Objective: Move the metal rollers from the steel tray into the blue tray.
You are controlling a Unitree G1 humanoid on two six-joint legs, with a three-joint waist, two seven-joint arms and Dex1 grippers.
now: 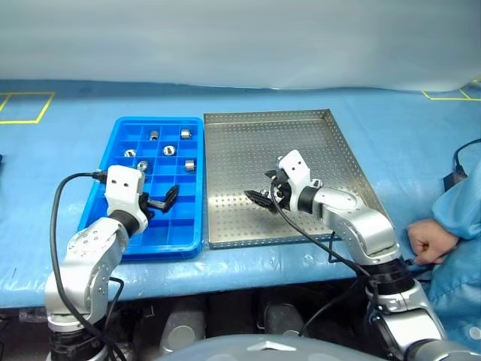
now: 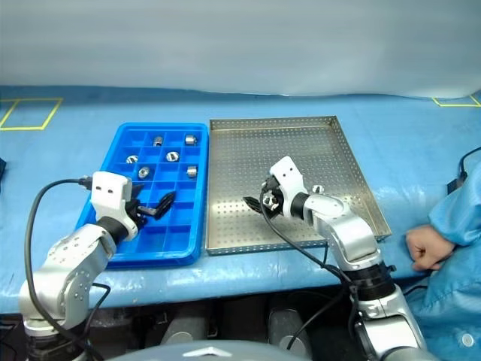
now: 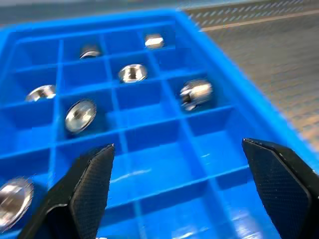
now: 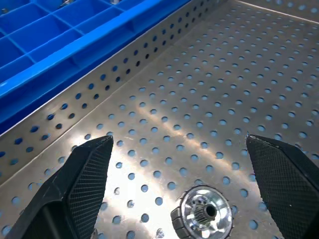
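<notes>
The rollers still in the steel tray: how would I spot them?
Find the steel tray, right of the blue tray. One roller lies on its holed floor between the right gripper fingers. Another lies beside the right arm's wrist. Other rollers sit in blue compartments.

A bench under a blue cover fills the scene, with yellow tape squares near its far corners. Behind it hangs a pale, wrinkled sheet.

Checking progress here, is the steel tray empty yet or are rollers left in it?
Not empty: one metal roller lies on the steel tray, between the open right gripper's fingers, and another beside the right arm's wrist.
</notes>
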